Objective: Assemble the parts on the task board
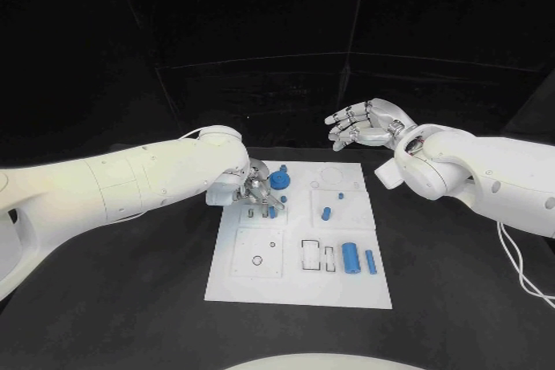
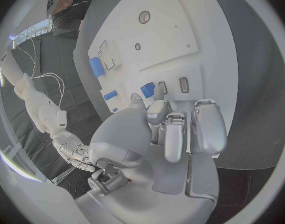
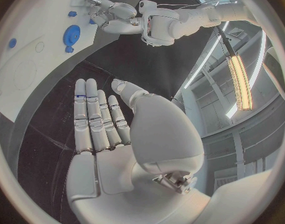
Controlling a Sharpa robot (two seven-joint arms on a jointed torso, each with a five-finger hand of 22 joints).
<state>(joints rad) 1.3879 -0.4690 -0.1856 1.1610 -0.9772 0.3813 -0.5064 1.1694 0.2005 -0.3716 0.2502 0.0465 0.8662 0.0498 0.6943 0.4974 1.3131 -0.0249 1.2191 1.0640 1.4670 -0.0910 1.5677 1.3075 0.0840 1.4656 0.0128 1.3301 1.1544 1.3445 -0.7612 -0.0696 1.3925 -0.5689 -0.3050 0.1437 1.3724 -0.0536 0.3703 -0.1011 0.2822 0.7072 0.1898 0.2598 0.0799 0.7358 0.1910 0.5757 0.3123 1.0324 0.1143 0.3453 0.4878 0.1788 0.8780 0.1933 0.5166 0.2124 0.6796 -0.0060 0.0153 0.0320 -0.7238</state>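
On the board's (image 1: 295, 286) far left section, the left hand (image 1: 257, 189) is bent down over a small blue part (image 2: 147, 89), its fingers (image 2: 170, 129) curled toward it. The wrist view puts the fingertips at or just beside that part, close to two small slots, but whether they pinch it or merely touch it cannot be told. A blue gear-like disc (image 1: 280, 177) sits just beside the hand, toward the board's middle. Other blue pieces lie further out: a short peg (image 1: 326, 213) mid-board, and two cylinders (image 1: 350, 258) near the front right, next to a rectangular recess.

The right hand (image 1: 368, 121) hangs raised off the board's far right corner, part open, fingers loosely bent and close together, holding nothing.

Risks, as I judge them: the part is small against those broad fingers, so it could tip or slip out while being seated. The fingers could also hide the slot from the head camera, so misalignment may go unnoticed. A sideways nudge could knock the disc.
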